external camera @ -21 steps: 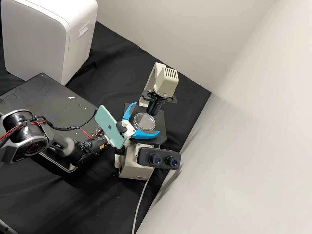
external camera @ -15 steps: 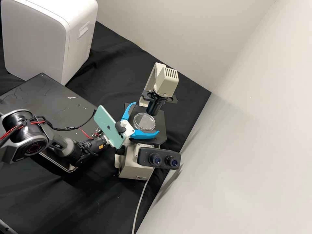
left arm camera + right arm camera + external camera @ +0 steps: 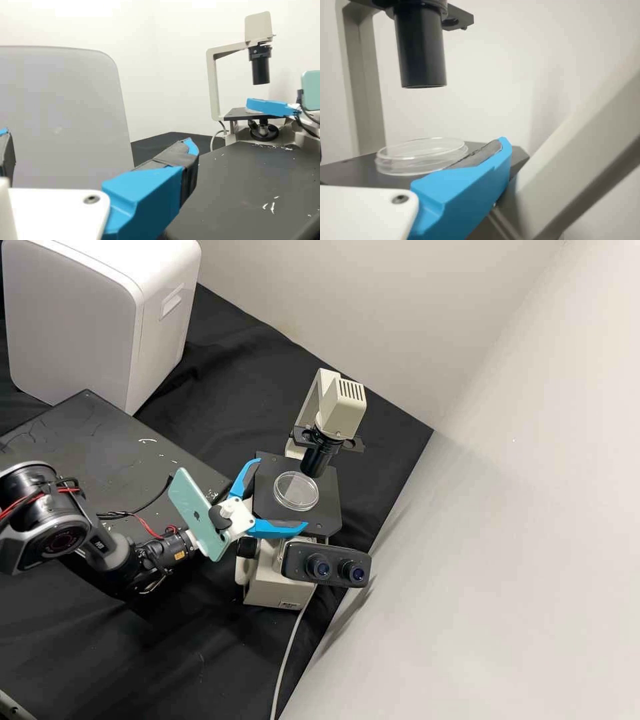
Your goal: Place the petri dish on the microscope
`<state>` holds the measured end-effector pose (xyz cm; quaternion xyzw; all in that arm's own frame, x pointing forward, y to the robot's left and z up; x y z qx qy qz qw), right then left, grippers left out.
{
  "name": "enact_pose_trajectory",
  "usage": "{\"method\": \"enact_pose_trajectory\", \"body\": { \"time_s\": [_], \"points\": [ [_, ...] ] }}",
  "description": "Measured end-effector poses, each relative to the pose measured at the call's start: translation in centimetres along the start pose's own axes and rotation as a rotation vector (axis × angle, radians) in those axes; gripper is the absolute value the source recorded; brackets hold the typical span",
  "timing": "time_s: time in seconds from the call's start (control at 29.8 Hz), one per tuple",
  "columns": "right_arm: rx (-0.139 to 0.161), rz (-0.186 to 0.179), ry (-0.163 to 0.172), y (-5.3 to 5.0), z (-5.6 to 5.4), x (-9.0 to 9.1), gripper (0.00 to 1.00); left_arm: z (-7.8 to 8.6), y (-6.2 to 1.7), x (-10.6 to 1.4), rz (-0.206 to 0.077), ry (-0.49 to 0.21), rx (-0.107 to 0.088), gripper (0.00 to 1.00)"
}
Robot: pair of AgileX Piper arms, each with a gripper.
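A clear petri dish (image 3: 297,491) lies flat on the black stage (image 3: 327,517) of the beige microscope (image 3: 273,580), under its dark condenser tube (image 3: 316,459). My right gripper (image 3: 283,493) is open at the stage's near-left edge. Its blue fingers (image 3: 279,528) spread wider than the dish and stand apart from it. In the right wrist view the dish (image 3: 421,152) rests beyond one blue finger (image 3: 470,172), below the tube (image 3: 420,45). My left gripper (image 3: 95,145) is open and holds nothing. It is low over the black plate (image 3: 250,185) and faces the large white appliance.
A large white appliance (image 3: 93,313) stands at the back left, beside the glossy black plate (image 3: 100,433). The eyepieces (image 3: 330,567) point forward and a white cable (image 3: 287,653) runs toward the front. A pale wall (image 3: 520,507) closes the right side.
My right gripper has drawn back toward the front left, off the dish it was straddling. The dish stays on the stage.
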<state>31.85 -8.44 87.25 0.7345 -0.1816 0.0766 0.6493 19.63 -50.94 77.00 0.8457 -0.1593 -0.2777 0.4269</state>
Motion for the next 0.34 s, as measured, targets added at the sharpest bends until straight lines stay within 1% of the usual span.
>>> {"method": "enact_pose_trajectory", "body": {
  "time_s": [0.03, 0.17, 0.23, 0.27, 0.3, 0.34],
  "points": [
    [0.014, -0.001, -0.002, 0.1, 0.0, -0.3, 1.00, 0.0, 0.00, 0.0, 0.000, 0.000, 0.000, 1.00],
    [0.027, 0.001, 0.004, 0.8, -0.8, -1.4, 1.00, 0.0, 0.00, 0.0, 0.000, 0.000, 0.000, 1.00],
    [0.029, 0.005, -0.002, 1.1, -1.1, -1.8, 1.00, 0.0, 0.00, 0.0, 0.000, 0.000, 0.000, 1.00],
    [0.032, 0.007, -0.013, 1.3, -1.2, -2.1, 1.00, 0.0, 0.00, 0.0, 0.000, 0.000, 0.000, 1.00],
    [0.032, 0.005, -0.016, 1.4, -1.3, -2.4, 1.00, 0.0, 0.00, 0.0, 0.000, 0.000, 0.000, 1.00],
    [0.037, 0.004, -0.021, 1.5, -1.4, -2.6, 1.00, 0.0, 0.00, 0.0, 0.000, 0.000, 0.000, 1.00]
  ]
}}
